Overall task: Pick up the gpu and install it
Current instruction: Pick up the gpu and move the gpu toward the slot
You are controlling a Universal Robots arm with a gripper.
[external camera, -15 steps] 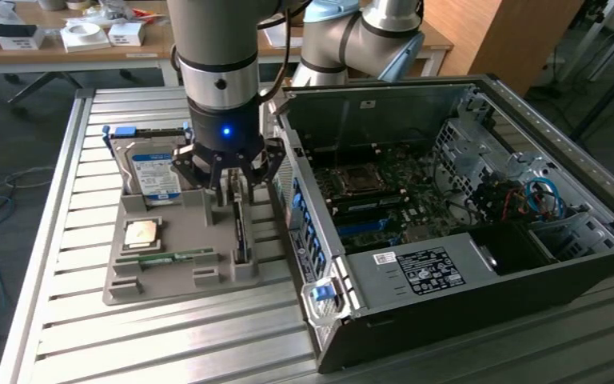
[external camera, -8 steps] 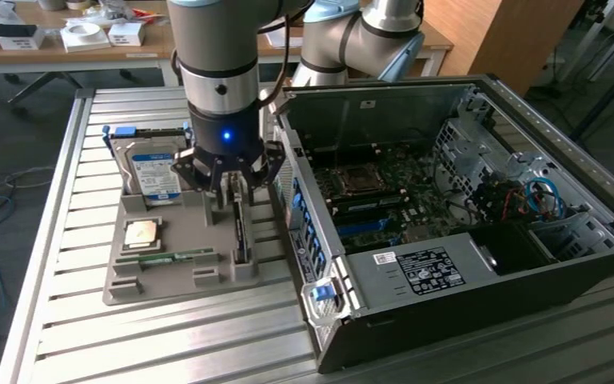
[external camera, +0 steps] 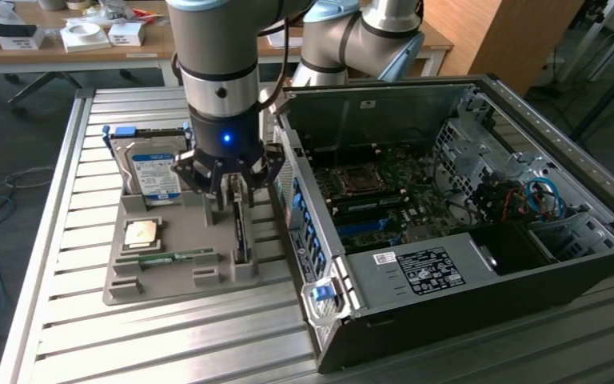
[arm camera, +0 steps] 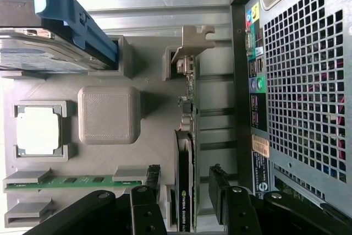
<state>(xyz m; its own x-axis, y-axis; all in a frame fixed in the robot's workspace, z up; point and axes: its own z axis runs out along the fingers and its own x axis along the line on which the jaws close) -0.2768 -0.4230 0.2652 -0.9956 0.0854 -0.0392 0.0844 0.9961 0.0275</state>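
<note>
— Where do we see the gpu [external camera: 240,234]?
— On edge in the grey holder [external camera: 137,276], beside the computer case [external camera: 478,308], between the open jaws of our gripper [external camera: 234,210].
— Handling?
— Light, stiff, fragile, we judge; pinch its flat faces.

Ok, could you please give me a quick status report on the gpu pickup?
Gripper low over the grey holder, jaws open, straddling the gpu. Gpu on edge in its slot, not gripped. Computer case close alongside.
</note>
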